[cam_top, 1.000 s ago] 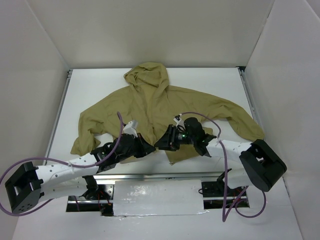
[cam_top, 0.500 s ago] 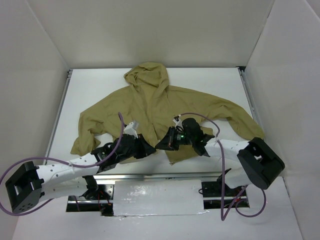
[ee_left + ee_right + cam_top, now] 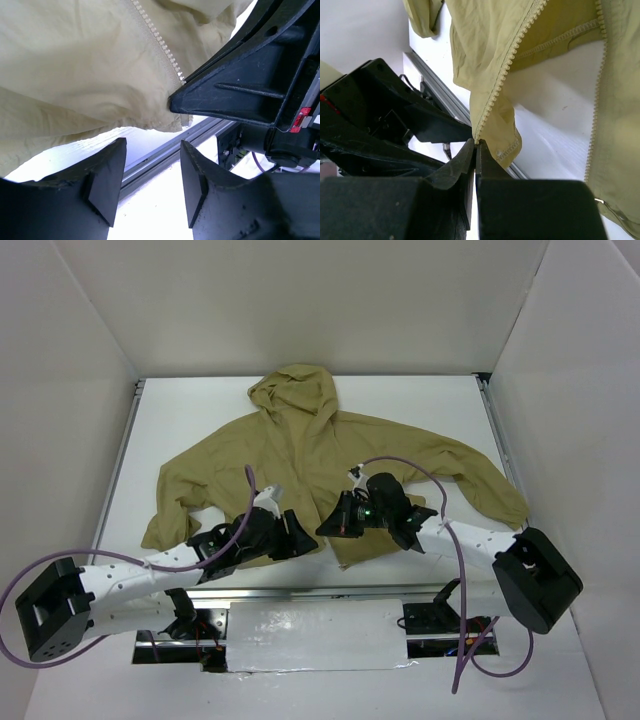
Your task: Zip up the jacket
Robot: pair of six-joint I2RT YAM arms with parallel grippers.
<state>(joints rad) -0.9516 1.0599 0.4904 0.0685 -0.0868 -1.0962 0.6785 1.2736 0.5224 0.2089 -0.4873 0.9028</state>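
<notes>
The olive-tan jacket (image 3: 300, 445) lies spread on the white table, hood at the far side and its front open at the bottom. My right gripper (image 3: 476, 145) is shut on the lower end of one zipper edge (image 3: 506, 67), lifting that corner of the hem (image 3: 506, 140) off the table. The other zipper edge (image 3: 597, 100) runs along the right of that view. My left gripper (image 3: 152, 150) stands open just below the hem with nothing between its fingers. In the left wrist view the right gripper's tip (image 3: 175, 102) pinches the zipper's end (image 3: 159, 42). In the top view the grippers (image 3: 322, 527) meet at the hem's middle.
A metal rail (image 3: 160, 160) runs along the table's near edge just under both grippers. White walls enclose the table (image 3: 200, 410) on three sides. Purple cables (image 3: 400, 465) arc over each arm. The jacket's sleeves (image 3: 480, 485) spread towards both sides.
My left gripper has opened and let go of the jacket's hem. My right gripper has closed on the zipper's lower end. Both arms shifted slightly to the right.
</notes>
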